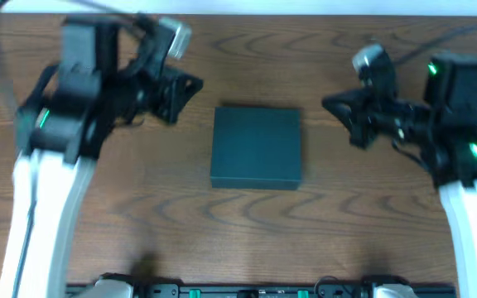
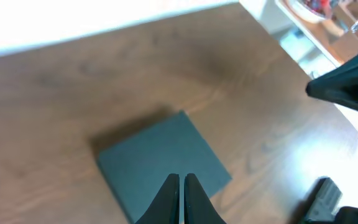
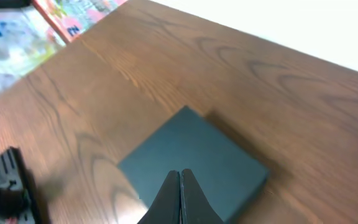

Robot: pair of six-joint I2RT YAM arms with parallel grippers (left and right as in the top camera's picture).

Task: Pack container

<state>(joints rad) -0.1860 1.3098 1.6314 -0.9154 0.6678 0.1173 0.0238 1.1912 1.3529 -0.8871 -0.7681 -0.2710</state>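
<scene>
The container is a dark teal-green square box, lid closed, lying flat in the middle of the brown wooden table. It also shows in the left wrist view and in the right wrist view. My left gripper hangs above the table to the box's upper left, fingers shut and empty. My right gripper hangs to the box's right, fingers shut and empty. Neither gripper touches the box. No snack packets are in view.
The wooden table runs to its front edge, where a black rail with fixtures lies. Colourful items sit beyond the table edge in the right wrist view. Cables trail behind both arms.
</scene>
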